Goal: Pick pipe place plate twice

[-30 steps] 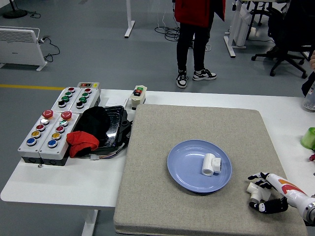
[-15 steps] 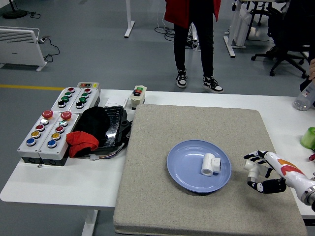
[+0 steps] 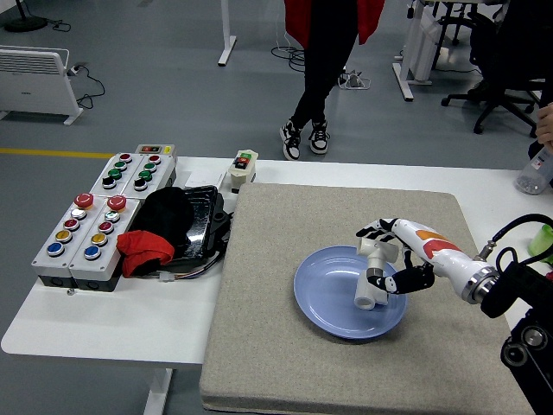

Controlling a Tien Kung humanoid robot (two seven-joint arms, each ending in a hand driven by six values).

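A blue plate (image 3: pixel 324 298) lies on the grey mat (image 3: pixel 276 251), right of its middle. One white pipe piece (image 3: pixel 365 299) lies on the plate's right half. My right hand (image 3: pixel 385 261) has come in from the right and hovers over that side of the plate. Its fingers are curled around a second white pipe piece (image 3: pixel 375 251), held just above the one lying there. The lying piece is partly hidden by my fingers. My left arm does not show.
Left of the mat stand button boxes (image 3: pixel 86 229), a black tray with black and red cloth (image 3: pixel 168 226) and a small switch box (image 3: pixel 242 167). A green cup (image 3: pixel 543 242) sits at the right edge. A person's legs (image 3: pixel 315 78) are beyond the table.
My right hand has carried the second pipe piece from the mat's lower right corner up and left to over the plate. The person behind the table has shifted stance.
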